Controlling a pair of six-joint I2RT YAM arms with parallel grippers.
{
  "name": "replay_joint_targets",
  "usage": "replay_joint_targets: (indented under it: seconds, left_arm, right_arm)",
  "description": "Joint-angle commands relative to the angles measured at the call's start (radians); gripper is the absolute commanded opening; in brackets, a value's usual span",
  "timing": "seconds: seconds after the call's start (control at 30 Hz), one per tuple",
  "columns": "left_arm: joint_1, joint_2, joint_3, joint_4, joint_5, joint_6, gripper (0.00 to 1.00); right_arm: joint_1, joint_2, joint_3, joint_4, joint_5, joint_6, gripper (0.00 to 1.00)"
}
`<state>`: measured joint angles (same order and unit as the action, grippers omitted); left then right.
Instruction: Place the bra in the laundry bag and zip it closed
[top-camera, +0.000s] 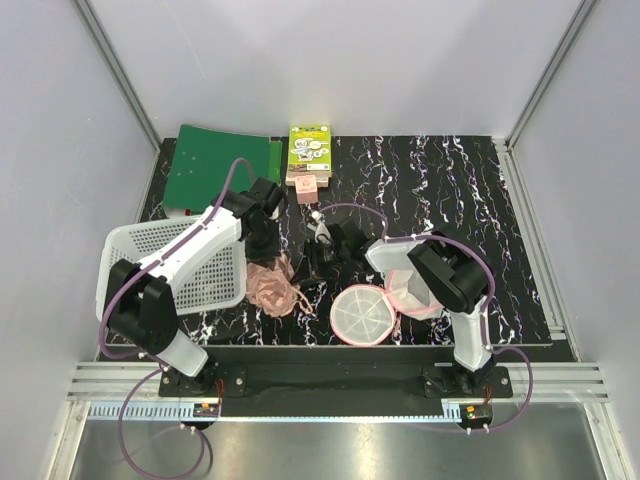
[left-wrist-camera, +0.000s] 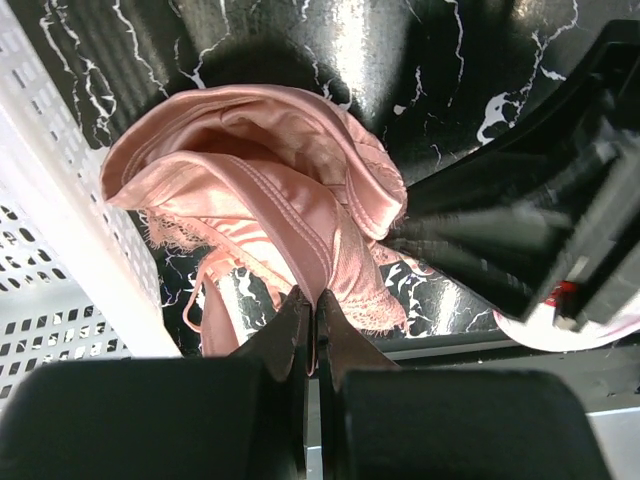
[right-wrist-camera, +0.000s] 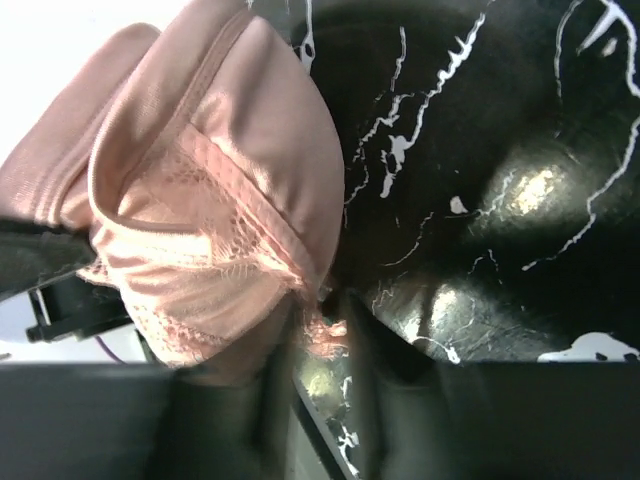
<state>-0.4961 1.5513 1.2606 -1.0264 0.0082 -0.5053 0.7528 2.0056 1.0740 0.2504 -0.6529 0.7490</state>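
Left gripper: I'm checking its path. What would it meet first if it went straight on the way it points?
The bra: the left gripper pinches its edge, and the bunched fabric lies straight ahead, probably resting on the table beyond.

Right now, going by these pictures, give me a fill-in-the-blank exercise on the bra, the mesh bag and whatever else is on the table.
1. The bra sits between the white basket and the ____.
2. The laundry bag lies ____, its two halves spread apart.
3. The left gripper is shut on the ____.
4. The green folder lies at the table's far ____ corner.

Missing words: laundry bag; open; bra; left.
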Motion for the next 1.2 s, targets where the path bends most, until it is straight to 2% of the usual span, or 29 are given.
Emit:
replay_joint_targets:
  seconds: [0.0,0.07,0.2,0.43,0.67,0.73,0.77,0.83,0.87,0.9,0.97,1.0,1.03,1.13,1.17]
  left_arm:
    - [-0.019,-0.028,0.023,0.025,0.03,0.045,0.0]
    - [-0.028,-0.022,0.019,0.041,0.041,0.05,0.0]
    - [-0.058,0.016,0.032,0.06,0.046,0.034,0.0]
    - [-0.163,0.148,0.132,0.068,0.041,0.025,0.0]
    - [-0.226,0.28,0.247,0.075,0.082,0.025,0.0]
    - [-0.228,0.259,0.246,0.077,0.082,0.033,0.09]
    - [-0.228,0.241,0.241,0.077,0.067,0.034,0.28]
    - [-0.228,0.198,0.218,0.075,0.058,0.045,0.42]
    - [-0.226,0.141,0.198,0.075,0.052,0.044,0.57]
    - [-0.226,0.115,0.188,0.075,0.059,0.04,0.64]
    - [-0.225,0.034,0.155,0.069,0.087,0.033,0.73]
    - [-0.225,0.004,0.142,0.068,0.099,0.019,0.74]
    - [-0.222,-0.022,0.128,0.068,0.107,0.008,0.74]
    - [-0.214,-0.109,0.063,0.075,0.139,-0.021,0.7]
    - [-0.214,-0.126,0.033,0.08,0.139,-0.024,0.68]
  right_arm:
    - [0.008,-0.011,0.027,0.03,0.002,-0.017,0.11]
    - [0.008,-0.048,0.021,-0.012,0.031,-0.039,0.0]
    - [0.008,-0.135,-0.029,-0.143,0.109,-0.086,0.0]
    - [0.008,-0.388,-0.218,-0.206,0.22,-0.106,0.0]
    - [0.002,-0.423,-0.278,-0.244,0.26,-0.122,0.0]
    - [-0.004,-0.426,-0.276,-0.244,0.269,-0.126,0.0]
    - [-0.009,-0.426,-0.276,-0.273,0.272,-0.128,0.0]
    - [-0.021,-0.426,-0.273,-0.277,0.259,-0.129,0.0]
    - [-0.023,-0.423,-0.27,-0.278,0.251,-0.134,0.0]
    - [-0.023,-0.418,-0.264,-0.281,0.237,-0.137,0.0]
    - [-0.023,-0.407,-0.247,-0.286,0.223,-0.149,0.0]
    - [-0.023,-0.397,-0.238,-0.305,0.214,-0.154,0.0]
    - [-0.024,-0.393,-0.229,-0.321,0.21,-0.161,0.07]
    - [-0.024,-0.393,-0.191,-0.384,0.187,-0.201,0.19]
    - [-0.024,-0.395,-0.181,-0.398,0.191,-0.204,0.28]
